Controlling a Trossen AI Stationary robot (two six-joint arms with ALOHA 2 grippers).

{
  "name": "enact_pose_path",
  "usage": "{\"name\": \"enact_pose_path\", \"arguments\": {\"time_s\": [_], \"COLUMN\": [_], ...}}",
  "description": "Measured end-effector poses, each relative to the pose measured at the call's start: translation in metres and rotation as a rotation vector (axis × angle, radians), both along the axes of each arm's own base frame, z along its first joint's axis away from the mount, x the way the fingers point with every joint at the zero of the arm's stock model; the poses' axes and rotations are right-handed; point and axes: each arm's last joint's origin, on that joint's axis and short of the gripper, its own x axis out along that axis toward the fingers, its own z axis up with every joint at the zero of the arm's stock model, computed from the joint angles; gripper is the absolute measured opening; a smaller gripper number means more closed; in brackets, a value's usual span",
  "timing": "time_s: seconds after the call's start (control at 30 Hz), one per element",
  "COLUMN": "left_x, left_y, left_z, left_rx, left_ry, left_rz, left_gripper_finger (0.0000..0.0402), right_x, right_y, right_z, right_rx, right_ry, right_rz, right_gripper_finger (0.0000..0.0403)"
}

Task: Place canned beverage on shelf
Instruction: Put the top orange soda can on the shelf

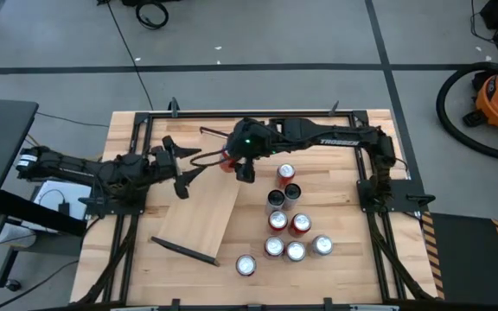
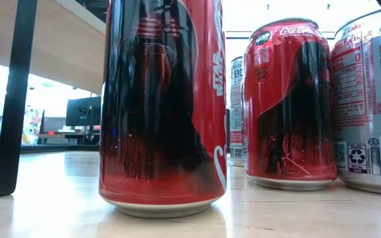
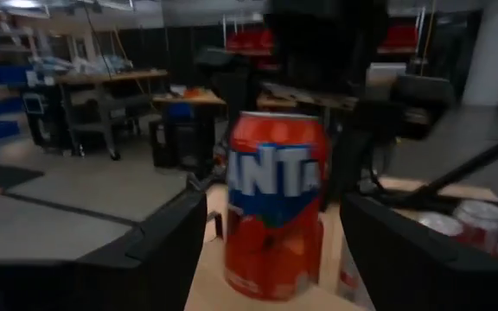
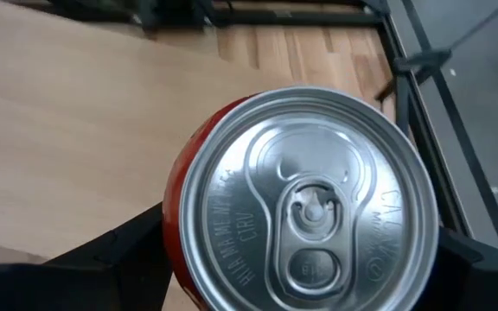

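Right tool (image 1: 243,164) grips the orange can (image 3: 275,207) from above; left tool (image 1: 176,170) points at it, open

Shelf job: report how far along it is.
Not done: the right gripper still holds the Fanta can over the shelf. In hand: the left gripper is open and empty, short of the can, and the right gripper sits over its top. Left: the can must be set down, both arms must back off, and the other cans wait on the tabletop.

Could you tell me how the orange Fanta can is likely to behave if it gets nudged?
The Fanta can is held in the right gripper; once stood upright, tall on a narrow base, it may tip. Round and smooth, it would probably roll and slip. Its unopened tab suggests it is full, fairly heavy.
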Motion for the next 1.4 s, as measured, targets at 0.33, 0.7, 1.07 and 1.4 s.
{"name": "enact_pose_path", "arguments": {"time_s": [0.33, 0.7, 1.07, 1.4], "left_x": [0.001, 0.001, 0.000, 0.000], "left_y": [-0.001, -0.006, -0.008, -0.008], "left_z": [0.000, -0.001, -0.001, -0.002], "left_rx": [-0.031, -0.066, -0.069, -0.067], "left_ry": [0.078, 0.075, 0.074, 0.085], "left_rz": [-0.005, -0.038, -0.051, -0.050], "left_gripper_finger": [0.0248, 0.0243, 0.0243, 0.0243], "right_x": [0.003, 0.001, 0.004, -0.013], "right_y": [-0.017, -0.037, -0.038, -0.026], "right_z": [-0.009, -0.017, -0.013, 0.014], "right_rx": [0.002, 0.004, -0.021, -0.098], "right_ry": [0.140, 0.190, 0.128, 0.078], "right_rz": [-0.052, -0.052, -0.041, -0.064], "right_gripper_finger": [0.0334, 0.0338, 0.0396, 0.0394]}}
